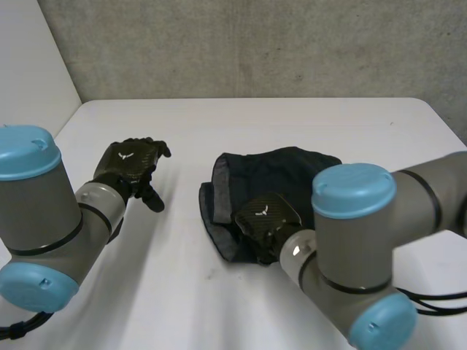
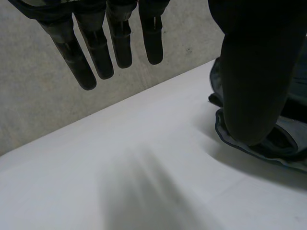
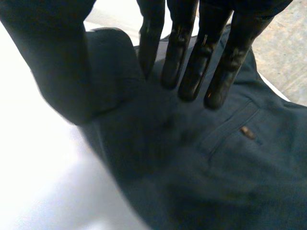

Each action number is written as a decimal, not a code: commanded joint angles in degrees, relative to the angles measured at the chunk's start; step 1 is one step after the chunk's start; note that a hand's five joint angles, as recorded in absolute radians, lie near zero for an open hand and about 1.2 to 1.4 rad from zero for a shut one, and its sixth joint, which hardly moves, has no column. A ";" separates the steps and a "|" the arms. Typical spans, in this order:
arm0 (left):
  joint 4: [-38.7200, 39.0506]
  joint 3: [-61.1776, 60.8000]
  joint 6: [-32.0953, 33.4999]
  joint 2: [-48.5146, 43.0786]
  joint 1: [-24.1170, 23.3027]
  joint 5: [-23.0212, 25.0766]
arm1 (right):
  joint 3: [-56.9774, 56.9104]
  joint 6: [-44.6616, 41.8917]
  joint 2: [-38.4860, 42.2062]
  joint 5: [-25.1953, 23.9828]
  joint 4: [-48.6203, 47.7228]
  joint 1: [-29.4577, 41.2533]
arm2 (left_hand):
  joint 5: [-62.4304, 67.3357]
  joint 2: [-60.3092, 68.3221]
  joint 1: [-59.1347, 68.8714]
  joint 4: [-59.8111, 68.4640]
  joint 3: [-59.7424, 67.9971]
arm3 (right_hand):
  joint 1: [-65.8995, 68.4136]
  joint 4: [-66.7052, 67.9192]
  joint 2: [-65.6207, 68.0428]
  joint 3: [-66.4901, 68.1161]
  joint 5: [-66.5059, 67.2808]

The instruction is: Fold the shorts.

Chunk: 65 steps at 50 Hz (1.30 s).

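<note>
- Head view: shorts point(image 1: 292, 171) lie on the white table point(image 1: 219, 120) as a compact dark bundle. They look doubled over at least once, with layered edges showing on the side facing the left hand point(image 1: 131, 164).
- Right hand point(image 1: 266, 217) sits over the shorts' near edge. In the right wrist view its fingers point(image 3: 192, 67) are straight and slightly spread, thumb out to the side, nothing pinched. I can't tell whether they touch the cloth or hang just above it.
- Pocket button point(image 3: 247, 132) on the shorts lies close to those fingertips.
- Left hand is beside the shorts and apart from them, hovering over bare table. Its fingers point(image 2: 96, 52) are straight, relaxed and empty.
- Judgement: folding not properly begun. The bundle's edges look uneven, so what's next is probably to lift the shorts and shake them open, with the folding still to come.
</note>
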 commanded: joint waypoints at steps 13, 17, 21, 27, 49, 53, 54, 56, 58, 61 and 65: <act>-0.04 -2.32 -4.14 2.62 1.34 -0.32 | -33.40 0.32 -5.30 2.43 -0.03 -0.24 | 13.35 12.40 12.38 12.82 12.21 | 52.62 49.74 48.52 48.58 50.18; -0.48 -2.23 -8.53 3.59 1.34 -0.06 | -37.53 0.50 -5.91 2.86 -0.12 -0.94 | 17.80 16.85 16.83 17.27 16.66 | 52.62 49.74 48.52 48.58 50.18; -0.65 -1.62 -11.62 3.51 1.43 0.12 | -37.98 0.59 -7.06 4.01 -0.03 -1.12 | 14.28 13.33 13.31 13.75 13.14 | 52.62 49.74 48.52 48.58 50.18; -0.74 -0.22 -15.84 1.32 1.34 0.56 | -34.64 1.73 -8.20 4.18 -0.03 -0.77 | 1.67 0.72 0.70 1.14 0.53 | 52.62 49.74 48.52 48.58 50.18; -3.03 15.34 -30.87 -16.53 -6.57 6.45 | -22.16 8.15 -16.55 3.57 0.14 -1.30 | 6.53 5.58 5.56 6.00 5.39 | 52.62 49.74 48.52 48.58 50.18; -2.94 16.58 -33.33 -17.06 -8.50 7.59 | -20.40 8.15 -17.34 3.57 0.14 -1.30 | 6.53 5.58 5.56 6.00 5.39 | 52.62 49.74 48.52 48.58 50.18; -2.94 16.49 -33.77 -17.06 -8.77 7.85 | -19.79 8.06 -17.52 3.57 0.23 -1.30 | 6.36 5.41 5.39 5.83 5.22 | 52.62 49.74 48.52 48.58 50.18; -2.94 16.14 -34.56 -16.80 -9.73 8.99 | -19.17 8.06 -17.69 3.57 0.32 -1.30 | 6.86 5.91 5.89 6.33 5.72 | 52.62 49.74 48.52 48.58 50.18; -2.94 15.87 -34.74 -16.54 -10.52 9.96 | -18.21 8.06 -17.95 3.48 0.32 -1.30 | 11.54 10.59 10.57 11.01 10.40 | 52.62 49.74 48.52 48.58 50.18; -2.94 15.08 -35.01 -15.57 -11.14 10.58 | -17.33 7.97 -18.22 3.48 0.41 -1.30 | 40.60 39.65 39.63 40.07 39.46 | 52.62 49.74 48.52 48.58 50.18; -3.11 14.29 -35.01 -10.39 -9.83 10.05 | -16.18 8.06 -18.40 3.57 0.58 -1.38 | 58.99 58.04 58.02 58.46 57.85 | 52.62 49.74 48.52 48.58 50.18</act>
